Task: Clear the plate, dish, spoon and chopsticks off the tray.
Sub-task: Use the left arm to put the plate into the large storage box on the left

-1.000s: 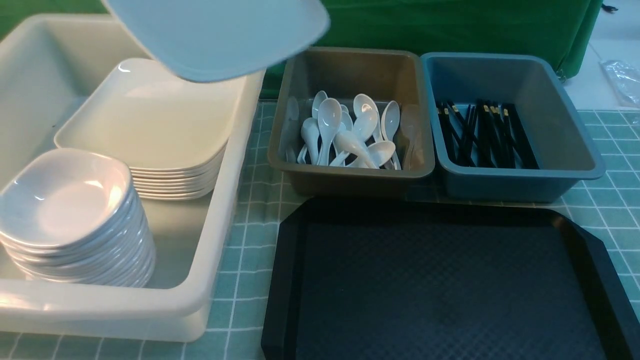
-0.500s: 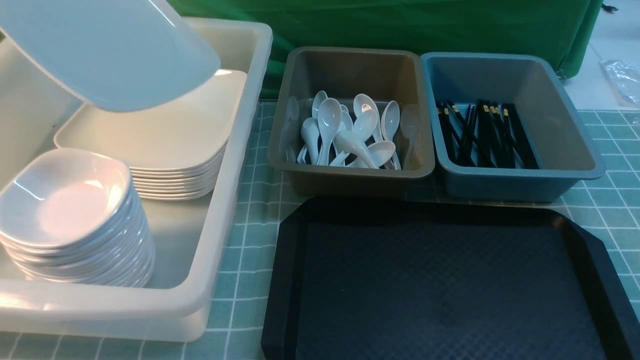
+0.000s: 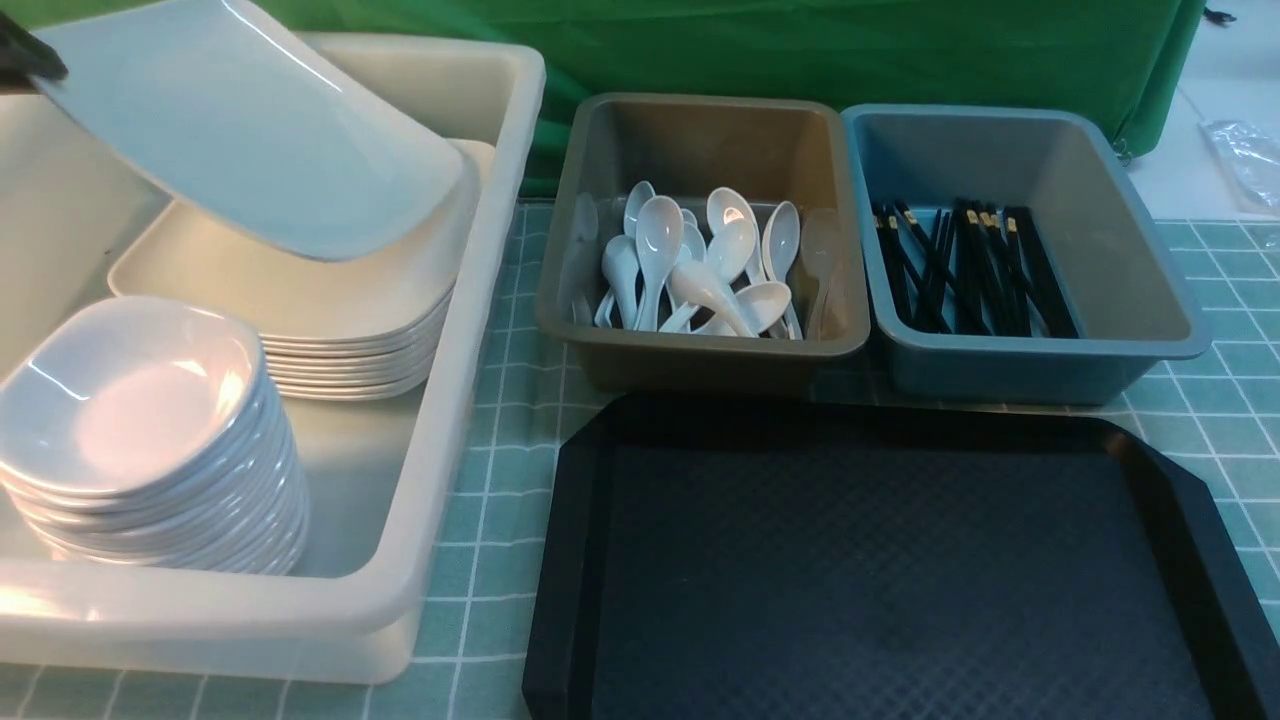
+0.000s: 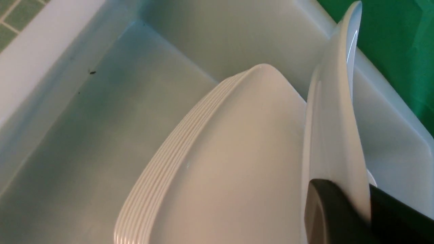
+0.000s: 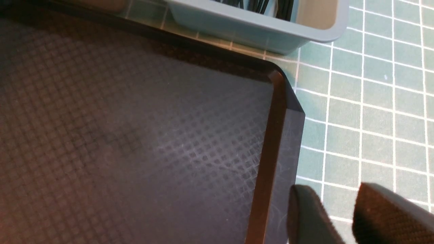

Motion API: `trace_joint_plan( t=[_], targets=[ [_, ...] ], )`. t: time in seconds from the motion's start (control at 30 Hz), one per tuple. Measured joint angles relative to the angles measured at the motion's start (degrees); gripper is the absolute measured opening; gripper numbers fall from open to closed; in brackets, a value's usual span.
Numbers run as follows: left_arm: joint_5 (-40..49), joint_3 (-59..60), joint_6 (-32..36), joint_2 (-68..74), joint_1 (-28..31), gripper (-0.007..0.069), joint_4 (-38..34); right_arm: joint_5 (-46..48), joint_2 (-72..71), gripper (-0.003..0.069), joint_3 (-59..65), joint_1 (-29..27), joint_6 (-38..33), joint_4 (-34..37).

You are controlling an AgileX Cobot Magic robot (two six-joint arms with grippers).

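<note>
Showing at the front view's upper left, one left gripper (image 3: 50, 68) pinches the edge of one white plate (image 3: 260, 130), tilted above one stack of square plates (image 3: 300, 270) in one white tub (image 3: 395, 600). One stack of small dishes (image 3: 130, 400) sits there too; its layers overlap too closely to count. One brown bin (image 3: 700, 370) holds about ten white spoons (image 3: 660, 250), several partly buried. One blue bin (image 3: 1030, 365) holds black chopsticks (image 3: 960, 270), crossed and too bunched to count. One black tray (image 3: 880, 560) lies bare where visible, its near edge cut off.

Looking from the left wrist, two dark fingers (image 4: 318, 203) clamp the plate, seen nearly edge-on; one is mostly hidden behind it.

Turning to the right wrist, the right gripper's two blurred fingers (image 5: 308, 217) stand apart, nothing between them, beside the tray. The blue bin is cropped.
</note>
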Motion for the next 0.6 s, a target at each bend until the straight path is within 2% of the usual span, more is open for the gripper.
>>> trace_joint_plan(
  t=[0.17,0.33,0.6],
  targets=[
    [-3.7,2.0,-0.4,0.3,-3.1,0.0022,5.0,0.0,0.0,0.0247,0.0,0.0,0.0,0.0],
    [-1.9,2.0,-1.7,2.0,-4.4,0.0023,7.5,-0.1,0.0,0.0247,0.0,0.0,0.0,0.0],
    [4.1,2.1,-6.3,6.2,-5.4,0.0113,14.4,-0.4,0.0,0.0247,0.0,0.0,0.0,0.0]
  ],
)
